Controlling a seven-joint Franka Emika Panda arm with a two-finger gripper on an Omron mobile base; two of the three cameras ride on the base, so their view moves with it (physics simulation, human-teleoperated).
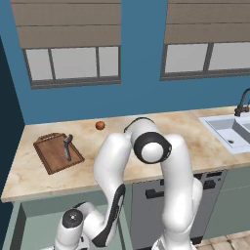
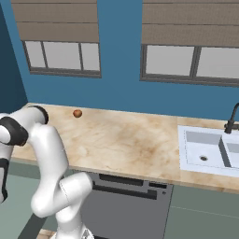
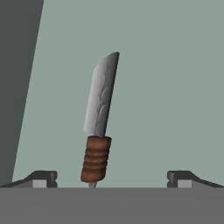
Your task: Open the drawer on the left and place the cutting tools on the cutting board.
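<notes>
Two dark fingertips (image 3: 41,178) stand wide apart at the near edge of the hand view, holding nothing; the gripper (image 3: 111,179) hangs over the pale sage floor of the open drawer (image 3: 166,96), pointing down into it. Between the tips, closer to the left one, lies a knife (image 3: 99,118): a grey blade with a rounded point and a ribbed reddish-brown handle, the handle toward the gripper and the blade leaning slightly right toward the far end. A darker drawer wall runs along the left.

From the left base view, the white arm (image 1: 146,146) rises from the lower right, bends at a high elbow over the counter edge, then folds down and left, its wrist low in front of the cabinets.

On the marble counter (image 1: 195,141), far left, sits the cutting board (image 1: 51,156), reddish-brown with a darker rim. One slim dark cutting tool (image 1: 67,147) lies on its right part. A small orange-red ball (image 1: 100,125) rests nearby to the right, apart from the board.
</notes>
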